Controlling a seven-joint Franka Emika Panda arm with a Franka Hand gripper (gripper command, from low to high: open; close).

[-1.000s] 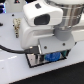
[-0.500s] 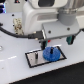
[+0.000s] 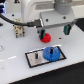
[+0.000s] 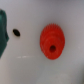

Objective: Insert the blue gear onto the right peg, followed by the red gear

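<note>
The blue gear lies flat on the right half of the black-rimmed grey plate. It covers the spot of the right peg, whose tip shows through the gear's centre hole. The left peg stands bare. The red gear lies on the white table behind the plate, and it fills the middle of the wrist view. My gripper hangs above the table just behind the plate, open and empty. Its one dark finger is right beside the red gear and above it.
A small white rack with brown parts stands at the exterior view's back left. A black cable runs along there. A small dark hole shows in the table near the red gear. A dark shape sits at the wrist view's edge.
My gripper was low over the plate at the blue gear. It has lifted away and moved back toward the red gear, leaving the blue gear on the plate.
</note>
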